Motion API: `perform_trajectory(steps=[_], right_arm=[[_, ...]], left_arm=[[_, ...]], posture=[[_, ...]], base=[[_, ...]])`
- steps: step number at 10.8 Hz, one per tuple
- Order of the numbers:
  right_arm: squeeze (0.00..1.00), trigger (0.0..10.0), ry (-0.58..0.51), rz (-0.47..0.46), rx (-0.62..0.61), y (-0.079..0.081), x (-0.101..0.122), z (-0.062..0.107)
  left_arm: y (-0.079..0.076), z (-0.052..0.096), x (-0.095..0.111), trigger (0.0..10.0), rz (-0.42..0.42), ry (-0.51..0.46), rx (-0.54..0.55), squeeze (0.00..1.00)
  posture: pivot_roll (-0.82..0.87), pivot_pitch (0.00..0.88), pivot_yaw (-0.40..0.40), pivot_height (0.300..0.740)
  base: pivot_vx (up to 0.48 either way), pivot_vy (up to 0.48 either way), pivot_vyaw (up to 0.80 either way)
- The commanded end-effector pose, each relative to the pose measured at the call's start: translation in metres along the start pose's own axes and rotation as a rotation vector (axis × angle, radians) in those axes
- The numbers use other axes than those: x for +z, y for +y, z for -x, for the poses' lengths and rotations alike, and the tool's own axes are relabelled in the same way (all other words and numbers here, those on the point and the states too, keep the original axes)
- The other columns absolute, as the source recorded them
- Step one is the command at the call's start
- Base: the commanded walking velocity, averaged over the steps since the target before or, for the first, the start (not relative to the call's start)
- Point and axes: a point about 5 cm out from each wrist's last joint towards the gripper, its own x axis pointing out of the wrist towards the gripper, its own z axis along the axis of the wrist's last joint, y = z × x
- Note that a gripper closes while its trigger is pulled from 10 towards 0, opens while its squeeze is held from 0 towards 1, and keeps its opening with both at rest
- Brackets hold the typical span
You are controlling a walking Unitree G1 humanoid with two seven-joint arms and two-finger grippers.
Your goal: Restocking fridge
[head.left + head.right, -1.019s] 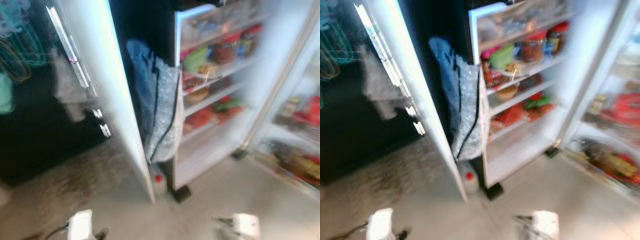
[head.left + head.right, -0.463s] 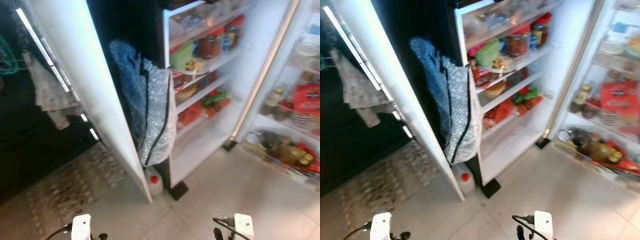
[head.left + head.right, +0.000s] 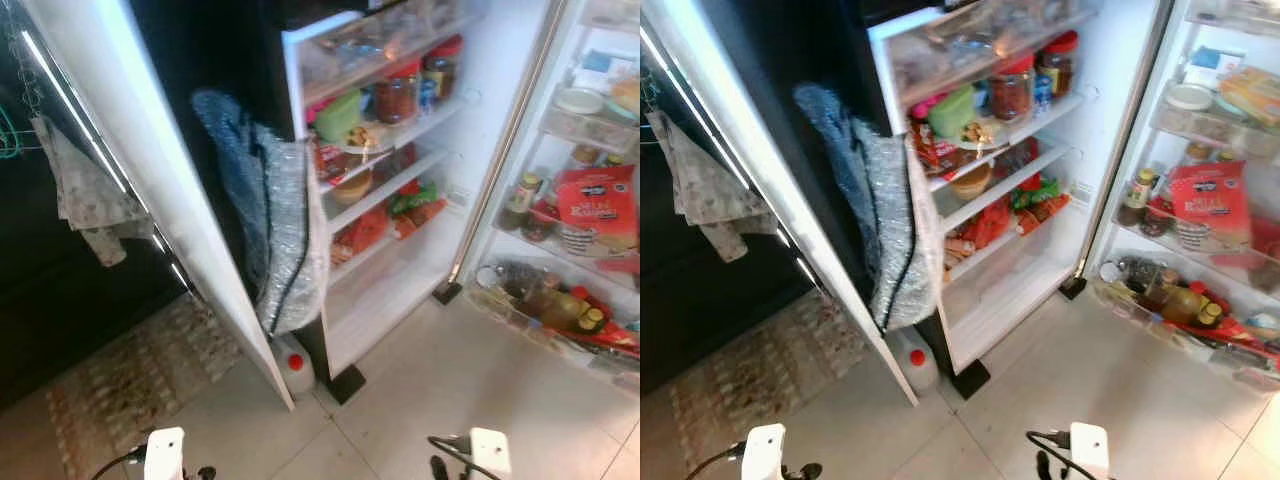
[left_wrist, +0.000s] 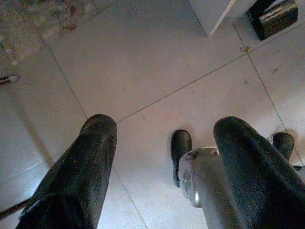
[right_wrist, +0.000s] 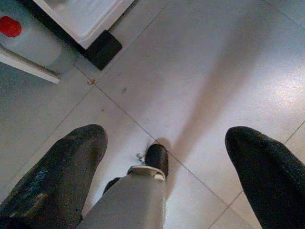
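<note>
The fridge (image 3: 400,262) stands open ahead, its shelves holding red-lidded jars (image 3: 397,95), a green container (image 3: 340,115) and red and green packets (image 3: 385,220). Its right door rack (image 3: 560,330) carries bottles (image 3: 545,295) and a red packet (image 3: 595,205). Both arms hang low at the bottom edge of the eye views. Over the tiled floor, my left gripper (image 4: 164,126) is open with nothing between its black fingers (image 4: 95,148). The right gripper (image 5: 167,136) is open too and holds nothing.
A white door (image 3: 150,170) swings out on the left, with a blue and silver padded bag (image 3: 280,240) hanging beside it. A white jug with a red cap (image 3: 295,368) sits on the floor by the fridge's black foot (image 5: 106,49). A rug (image 3: 130,380) and a hanging cloth (image 3: 90,195) lie to the left.
The whole picture has shifted and sharpened, so the camera has moved and now shows more of the right door rack. Both arms still hang low and nothing in the fridge has moved.
</note>
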Motion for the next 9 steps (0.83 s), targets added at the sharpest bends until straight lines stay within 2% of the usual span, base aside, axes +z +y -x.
perform_trajectory(steps=[1,3,9], right_arm=[[0.0,10.0,0.013,-0.009,0.004,0.0041,-0.0056,0.0008],[0.0,10.0,0.011,-0.016,-0.004,0.0038,-0.0062,0.001],[0.0,10.0,0.005,-0.019,-0.016,0.0023,-0.005,0.001]], left_arm=[[0.0058,0.002,-0.0092,10.0,-0.008,0.038,0.017,0.0],[0.0057,0.0022,-0.0101,10.0,-0.017,0.04,0.016,0.0],[0.0098,0.0038,-0.015,10.0,-0.017,0.048,0.022,0.0]], posture=[[-0.03,0.028,0.128,0.74],[-0.03,0.026,0.132,0.74],[-0.03,0.044,0.124,0.74]], base=[[0.0,0.0,0.0],[0.0,0.0,0.0],[0.0,-0.334,0.0]])
